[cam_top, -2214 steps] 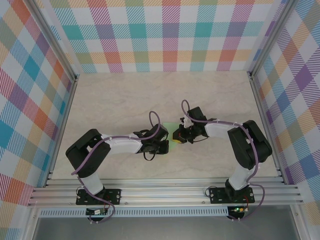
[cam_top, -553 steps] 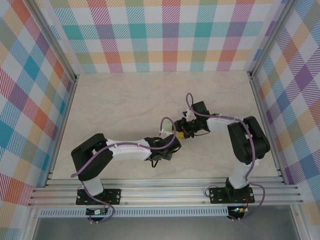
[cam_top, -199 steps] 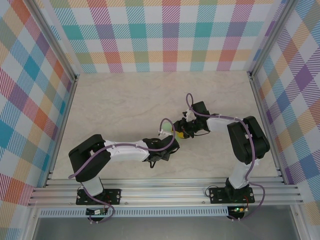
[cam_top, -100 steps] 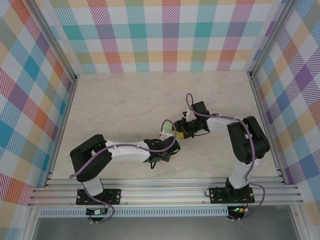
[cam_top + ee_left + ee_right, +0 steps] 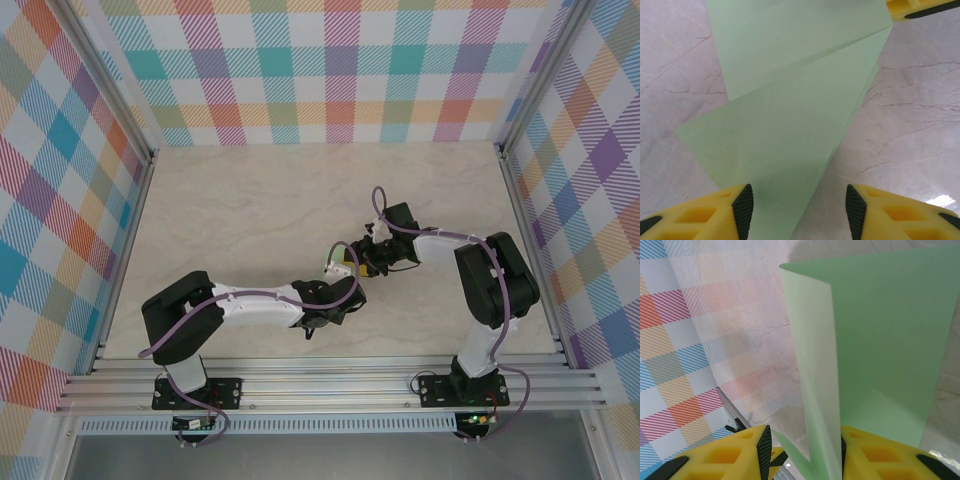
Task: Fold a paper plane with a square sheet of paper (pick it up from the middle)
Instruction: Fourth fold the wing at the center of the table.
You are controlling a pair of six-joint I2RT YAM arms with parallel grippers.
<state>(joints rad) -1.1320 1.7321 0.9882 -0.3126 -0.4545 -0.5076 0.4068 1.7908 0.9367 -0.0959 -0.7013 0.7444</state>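
Between the yellow fingers of my left gripper [image 5: 797, 212], the pale-green sheet of paper [image 5: 790, 125] is running away from me across the marble table [image 5: 920, 125]. The jaws are standing released, with bare table showing between the paper's edge and the right pad. On the right wrist view, my right gripper [image 5: 802, 455] is straddling a raised fold of the same sheet with its jaws partway apart. I cannot tell whether they are pinching it or merely bracketing it. One of its fingertips [image 5: 920, 6] is poking in at the sheet's far corner on the left wrist view.

I am reading this as mid-fold: a diagonal flap is lying over the sheet and a crease is standing up along it. Next I am expecting to need one gripper pinning the paper flat while the other is laying the raised layer down squarely. From above, both wrists are crowding over the sheet near the middle of the table, so its outline and layer count are hard to make out.
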